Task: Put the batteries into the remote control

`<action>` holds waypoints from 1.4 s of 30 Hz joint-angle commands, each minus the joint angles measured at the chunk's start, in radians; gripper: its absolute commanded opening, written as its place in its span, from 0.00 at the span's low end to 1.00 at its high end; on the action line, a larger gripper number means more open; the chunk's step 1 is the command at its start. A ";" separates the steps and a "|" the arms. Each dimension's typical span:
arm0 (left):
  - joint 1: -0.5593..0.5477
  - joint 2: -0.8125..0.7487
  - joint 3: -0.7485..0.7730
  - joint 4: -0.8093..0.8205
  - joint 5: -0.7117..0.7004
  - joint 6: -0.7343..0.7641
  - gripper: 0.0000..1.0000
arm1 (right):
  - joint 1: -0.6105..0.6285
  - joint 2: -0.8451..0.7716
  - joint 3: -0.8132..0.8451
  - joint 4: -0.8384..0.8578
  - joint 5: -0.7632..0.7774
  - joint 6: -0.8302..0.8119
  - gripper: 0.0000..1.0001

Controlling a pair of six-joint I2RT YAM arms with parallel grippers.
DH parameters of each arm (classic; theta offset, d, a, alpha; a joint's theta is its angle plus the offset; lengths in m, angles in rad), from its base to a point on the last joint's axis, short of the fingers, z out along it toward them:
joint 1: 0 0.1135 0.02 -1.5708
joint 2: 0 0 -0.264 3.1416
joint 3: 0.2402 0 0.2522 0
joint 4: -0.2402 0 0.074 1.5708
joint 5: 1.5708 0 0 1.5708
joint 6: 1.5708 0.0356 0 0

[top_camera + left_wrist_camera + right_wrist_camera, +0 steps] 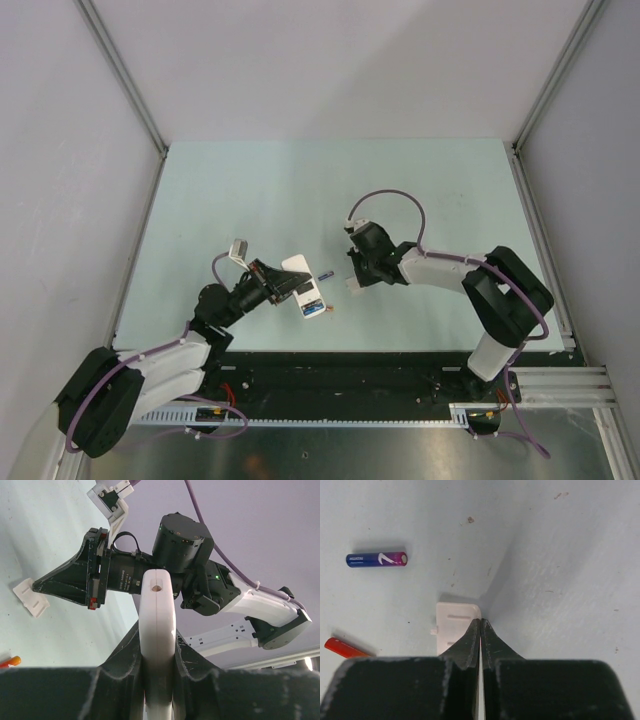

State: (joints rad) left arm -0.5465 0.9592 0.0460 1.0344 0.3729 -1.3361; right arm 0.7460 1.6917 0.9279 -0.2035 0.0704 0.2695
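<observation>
My left jaws clamp the slim white plastic remote control (157, 625), while my right jaws, pressed together beside the small white lid, could nudge the dark blue-purple cylindrical battery (376, 559) rolling.

There are two robot arms: one left arm (165, 365) and one right arm (440, 268). There is one remote control (157, 625). There is one small white lid (454, 622). Two batteries lie loose: one blue-purple battery (376, 559) and one red battery (344, 648).
</observation>
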 commanded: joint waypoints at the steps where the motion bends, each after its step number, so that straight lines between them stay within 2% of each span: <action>1: 0.010 -0.017 -0.034 0.046 0.014 -0.008 0.00 | -0.004 -0.048 0.029 -0.073 0.089 -0.013 0.00; 2: 0.010 -0.019 -0.034 0.046 0.015 -0.009 0.00 | 0.001 -0.062 0.038 -0.104 0.121 -0.006 0.00; 5: 0.008 -0.025 -0.035 0.046 0.017 -0.009 0.00 | 0.054 -0.098 0.120 -0.233 0.372 -0.016 0.00; 6: 0.010 -0.025 -0.034 0.046 0.017 -0.009 0.00 | 0.075 -0.093 0.143 -0.270 0.558 -0.026 0.00; 7: 0.008 -0.025 -0.034 0.046 0.017 -0.009 0.00 | 0.101 -0.087 0.193 -0.302 0.648 -0.039 0.00; 8: 0.008 -0.024 -0.034 0.044 0.017 -0.009 0.00 | 0.130 -0.060 0.212 -0.360 0.804 -0.056 0.00; 11: 0.011 -0.025 -0.038 0.044 0.017 -0.011 0.00 | 0.151 0.009 0.242 -0.433 1.012 -0.059 0.00; 14: 0.010 -0.034 -0.038 0.044 0.018 -0.012 0.00 | 0.150 0.083 0.246 -0.496 1.130 0.003 0.00; 18: 0.010 -0.054 -0.038 0.044 0.017 -0.015 0.00 | 0.157 0.170 0.247 -0.504 1.180 0.057 0.00; 22: 0.011 -0.074 -0.070 0.042 0.014 -0.017 0.00 | 0.174 0.255 0.256 -0.456 1.215 -0.011 0.00; 26: 0.011 -0.099 -0.083 0.039 0.006 -0.021 0.00 | 0.176 0.332 0.305 -0.502 1.293 -0.039 0.00; 35: 0.010 -0.126 -0.095 0.035 0.009 -0.025 0.00 | 0.185 0.450 0.416 -0.574 1.270 -0.094 0.00; 42: 0.011 -0.139 -0.106 0.032 0.015 -0.031 0.00 | 0.220 0.563 0.526 -0.735 1.255 0.006 0.00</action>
State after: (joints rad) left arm -0.5419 0.8452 0.0460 1.0325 0.3737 -1.3468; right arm 0.9424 2.2036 1.3922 -0.8242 1.2984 0.1982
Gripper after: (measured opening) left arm 0.244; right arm 0.009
